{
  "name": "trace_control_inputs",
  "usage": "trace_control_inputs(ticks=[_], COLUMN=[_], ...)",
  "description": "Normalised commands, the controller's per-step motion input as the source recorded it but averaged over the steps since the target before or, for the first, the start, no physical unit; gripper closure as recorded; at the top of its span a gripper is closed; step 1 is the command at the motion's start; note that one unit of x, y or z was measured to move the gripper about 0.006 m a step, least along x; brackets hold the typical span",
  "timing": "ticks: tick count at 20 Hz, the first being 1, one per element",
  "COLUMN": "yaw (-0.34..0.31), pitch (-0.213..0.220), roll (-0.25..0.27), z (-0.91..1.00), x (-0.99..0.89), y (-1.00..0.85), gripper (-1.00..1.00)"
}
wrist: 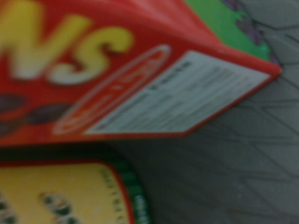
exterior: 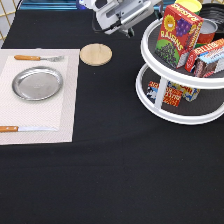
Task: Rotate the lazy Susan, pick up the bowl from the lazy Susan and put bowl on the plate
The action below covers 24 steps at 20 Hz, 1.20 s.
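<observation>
The hand hovers at the far edge beside the lazy Susan; I cannot tell its grip state. The plate sits bare at left.

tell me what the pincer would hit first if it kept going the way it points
Probably the raisins box on the lazy Susan's top tier: the pincer sits just off its exterior-view left, and the wrist view is filled by that box. Depth is unclear.

Red raisin box, silver plate, white lazy Susan.
</observation>
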Motion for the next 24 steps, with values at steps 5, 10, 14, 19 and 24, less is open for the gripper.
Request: trace_control_inputs(ticks=[5, 10, 14, 19, 24], yaw=[0.000, 0.000, 0.000, 0.000, 0.000], pitch=[0.001, 0.039, 0.032, 0.000, 0.012], roll=[0.000, 0.031, 0.016, 0.002, 0.000], z=[-0.26, 0.00, -0.08, -0.21, 0.00], x=[0.20, 0.36, 0.47, 0.38, 0.63], y=[0.08, -0.05, -0.05, -0.03, -0.06], gripper=[-1.00, -1.00, -1.00, -1.00, -1.00])
